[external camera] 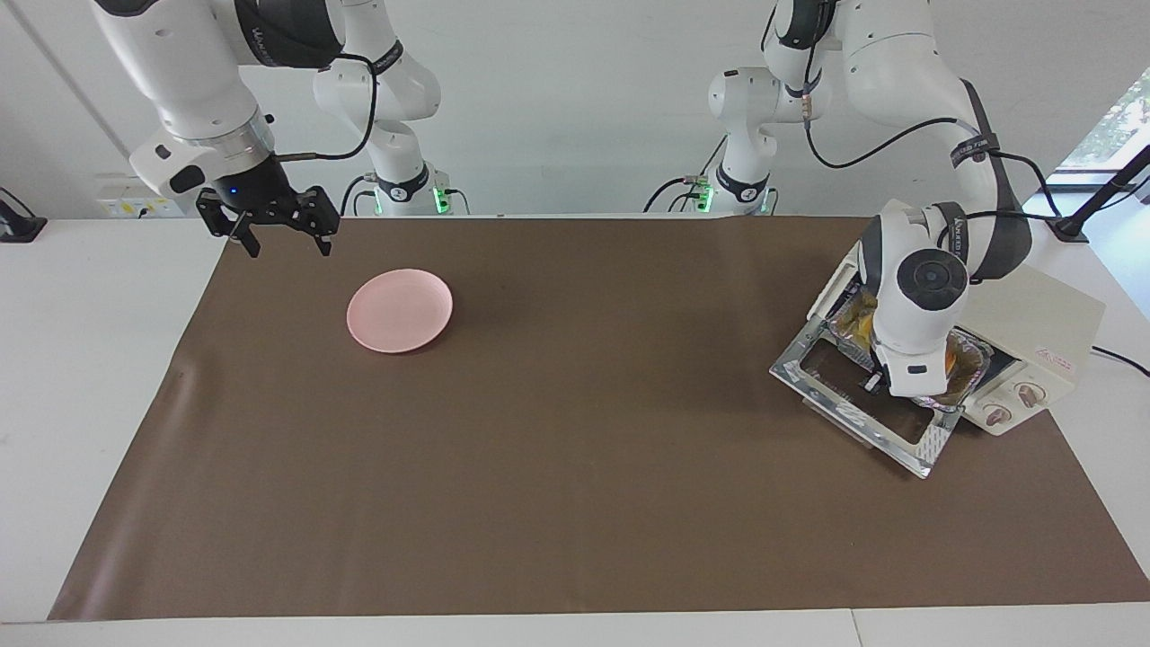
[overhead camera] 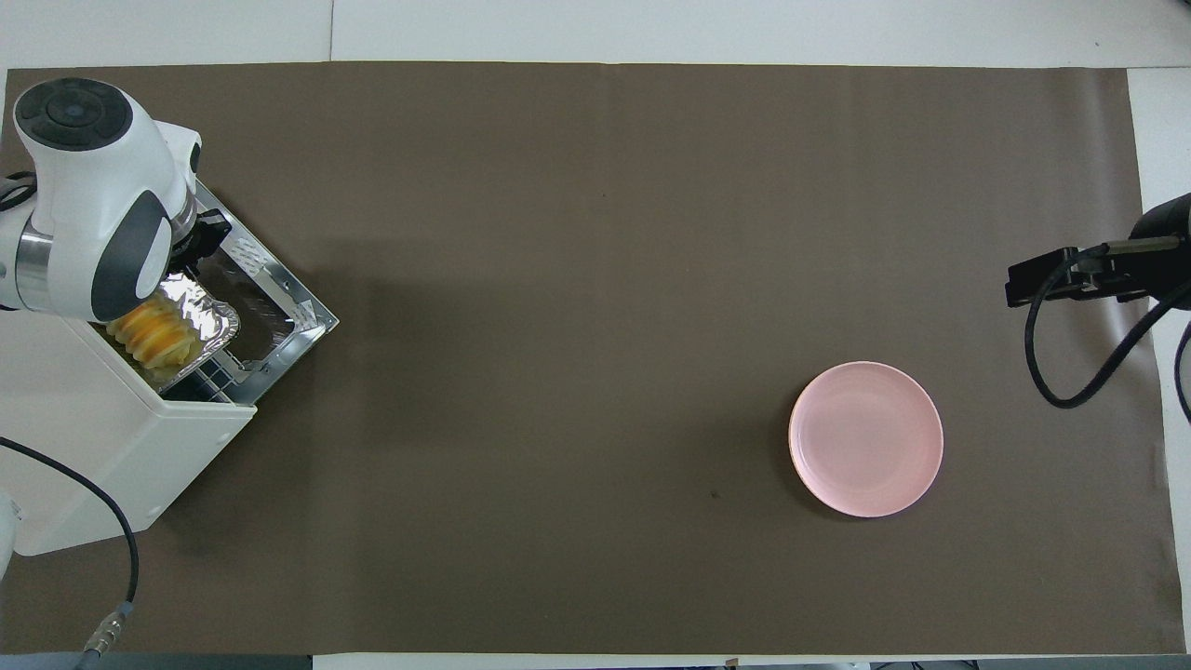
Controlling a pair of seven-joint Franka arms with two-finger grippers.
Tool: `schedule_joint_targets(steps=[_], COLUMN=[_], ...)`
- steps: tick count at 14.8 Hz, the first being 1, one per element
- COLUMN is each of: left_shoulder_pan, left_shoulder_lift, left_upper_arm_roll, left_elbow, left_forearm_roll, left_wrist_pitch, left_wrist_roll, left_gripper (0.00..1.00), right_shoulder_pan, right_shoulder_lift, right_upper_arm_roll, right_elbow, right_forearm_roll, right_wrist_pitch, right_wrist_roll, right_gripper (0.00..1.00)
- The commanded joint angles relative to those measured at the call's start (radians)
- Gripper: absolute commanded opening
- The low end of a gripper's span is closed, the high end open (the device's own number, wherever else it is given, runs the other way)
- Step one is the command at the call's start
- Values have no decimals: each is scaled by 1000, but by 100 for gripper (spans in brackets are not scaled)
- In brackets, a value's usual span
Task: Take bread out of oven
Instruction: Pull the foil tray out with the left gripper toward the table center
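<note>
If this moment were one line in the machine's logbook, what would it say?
oven door open | left gripper at foil tray | bread on tray, partly out | right gripper open, waiting near pink plate

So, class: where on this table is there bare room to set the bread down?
The brown mat lies bare between the round pink plate and the cream-white toaster oven. It is crowded at the oven's dropped glass door, where the left claw works.

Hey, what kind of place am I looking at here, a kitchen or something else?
Probably a robotics lab staged as a kitchen, not a real one: two arms stand at a table under a brown mat, with only a toaster oven and a pink plate on it.
</note>
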Motion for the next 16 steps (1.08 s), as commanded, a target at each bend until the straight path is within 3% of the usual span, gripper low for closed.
schedule_joint_targets(steps=[1, 7, 13, 16], left_shoulder_pan=[-55, -273, -472, -515], left_shoulder_lift=[68, 247, 257, 260], left_upper_arm_roll=[8, 17, 17, 11], left_elbow=[137, 407, 415, 420], left_forearm_roll=[-55, -232, -252, -264], left_wrist_pitch=[-20, -77, -62, -51], left_wrist_roll=[6, -13, -97, -131], left_gripper=[0, 0, 0, 0], right_shoulder_pan=[-8, -7, -8, -8], right_shoulder_lift=[-8, -8, -8, -8], right_upper_arm_roll=[6, 4, 4, 4], right_elbow=[-4, -4, -4, -4], right_forearm_roll=[15, 15, 14, 15], right_wrist_pitch=[-6, -6, -6, -6], right_wrist_roll=[4, 4, 4, 4], right_gripper=[100, 100, 100, 100])
